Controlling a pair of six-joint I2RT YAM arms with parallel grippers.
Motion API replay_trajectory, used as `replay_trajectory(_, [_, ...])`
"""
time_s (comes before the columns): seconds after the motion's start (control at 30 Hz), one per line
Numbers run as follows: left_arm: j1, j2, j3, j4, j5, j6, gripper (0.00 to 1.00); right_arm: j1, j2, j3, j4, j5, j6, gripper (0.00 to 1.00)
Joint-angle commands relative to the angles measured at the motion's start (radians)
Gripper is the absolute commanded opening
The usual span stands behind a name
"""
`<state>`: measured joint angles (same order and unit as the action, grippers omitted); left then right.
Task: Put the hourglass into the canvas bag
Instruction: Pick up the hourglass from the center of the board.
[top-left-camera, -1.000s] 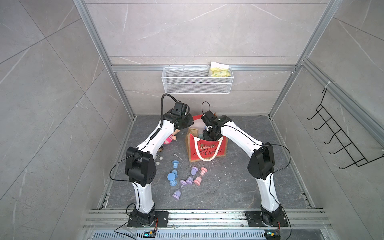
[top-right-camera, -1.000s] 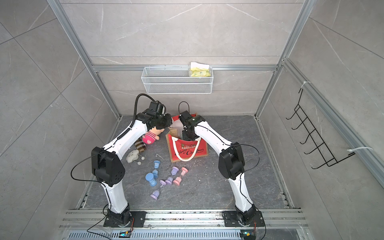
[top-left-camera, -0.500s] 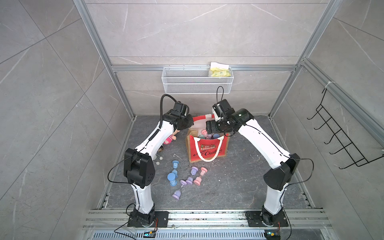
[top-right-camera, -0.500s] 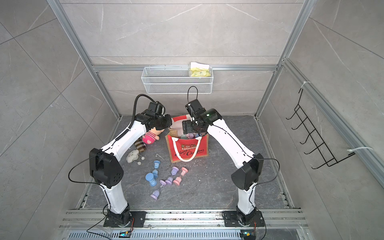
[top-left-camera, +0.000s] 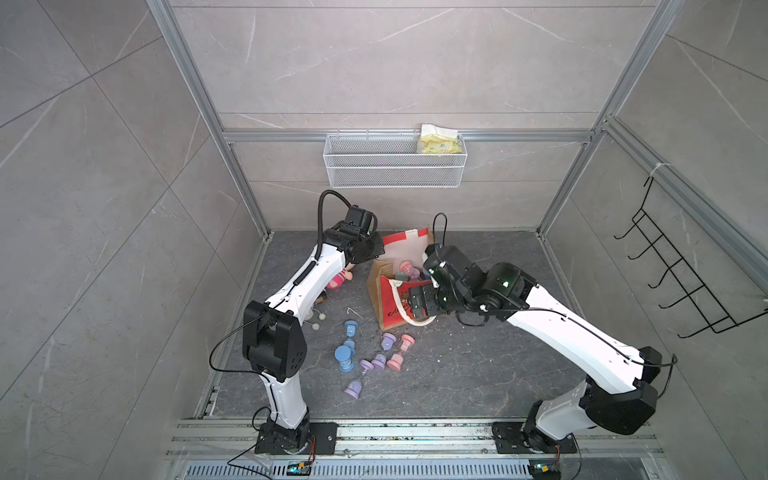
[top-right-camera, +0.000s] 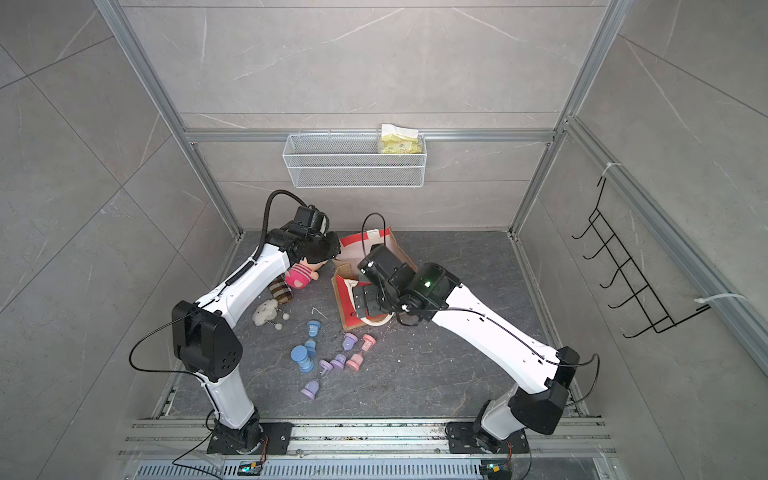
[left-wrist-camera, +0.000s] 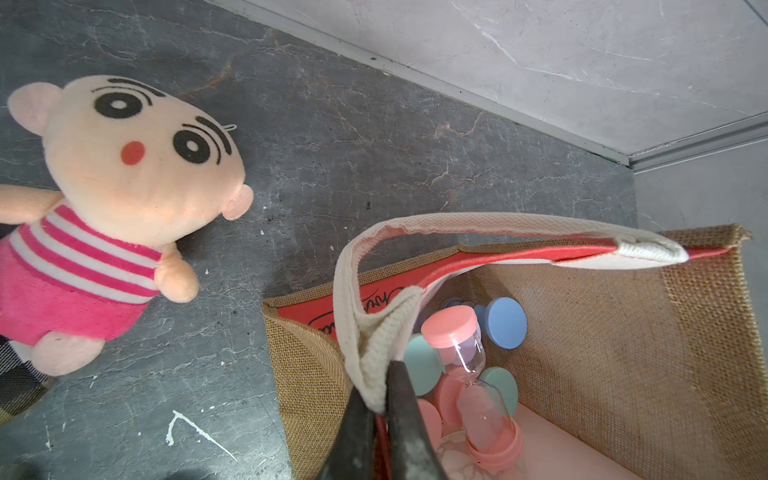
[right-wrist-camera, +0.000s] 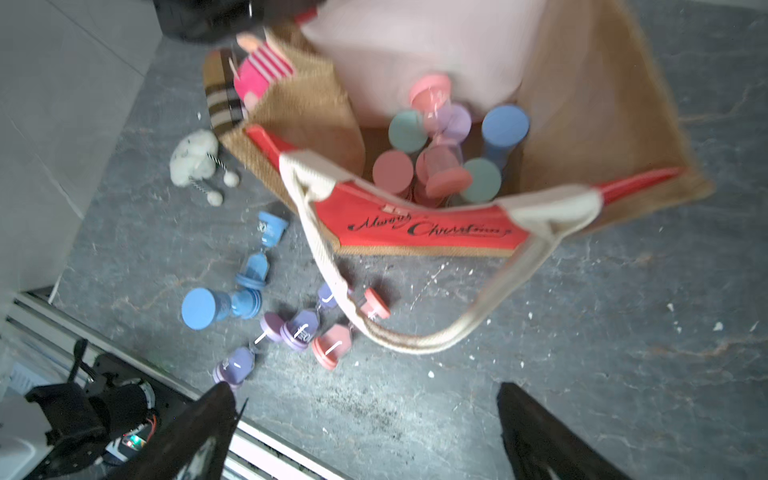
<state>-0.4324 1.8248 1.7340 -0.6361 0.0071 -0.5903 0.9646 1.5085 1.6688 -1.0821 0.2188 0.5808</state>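
The canvas bag stands open on the dark floor, its red "Merry Christmas" front facing the rails. Several hourglasses stand inside it, among them a pink hourglass lying on top. More blue, purple and pink hourglasses lie on the floor in front. My left gripper is shut on the bag's white handle at the rear left corner. My right gripper hangs wide open and empty above the bag's front edge.
A plush doll in pink stripes lies left of the bag, with a checked cloth piece and a small white fluffy toy beside it. A white wire basket hangs on the back wall, a black hook rack on the right wall.
My right gripper has opened wide and drawn back from the bag's mouth towards its front edge. The left gripper has stayed shut on the handle.
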Motion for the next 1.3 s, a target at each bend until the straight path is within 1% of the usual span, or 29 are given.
replay_trajectory(0.0, [-0.002,-0.07,0.0,-0.043,-0.025,0.031,0.0,0.062,-0.041,-0.131,0.059,0.05,0.121,0.99])
replay_trajectory(0.13, [-0.002,-0.068,-0.003,-0.043,-0.027,0.03,0.0,0.124,-0.04,-0.286,0.186,0.007,0.179,0.99])
replay_trajectory(0.2, [-0.002,-0.067,-0.003,-0.036,-0.025,0.031,0.0,0.155,-0.022,-0.342,0.245,0.015,0.206,0.99])
replay_trajectory(0.37, [-0.002,-0.068,-0.003,-0.037,-0.026,0.029,0.0,0.205,0.077,-0.401,0.355,0.017,0.239,0.99])
replay_trajectory(0.53, [-0.002,-0.047,0.024,-0.039,0.01,0.029,0.0,0.209,0.149,-0.441,0.415,0.028,0.279,0.99])
replay_trajectory(0.6, [-0.002,-0.037,0.037,-0.028,0.036,0.038,0.0,0.209,0.167,-0.466,0.457,0.027,0.275,0.99])
replay_trajectory(0.83, [-0.003,0.011,0.084,-0.034,0.077,0.047,0.0,0.209,0.258,-0.459,0.453,0.064,0.299,1.0])
replay_trajectory(1.0, [-0.002,0.013,0.079,-0.033,0.076,0.051,0.0,0.208,0.302,-0.457,0.464,0.101,0.307,0.97])
replay_trajectory(1.27, [-0.002,0.003,0.063,-0.032,0.068,0.057,0.0,0.209,0.383,-0.396,0.447,0.108,0.304,0.94])
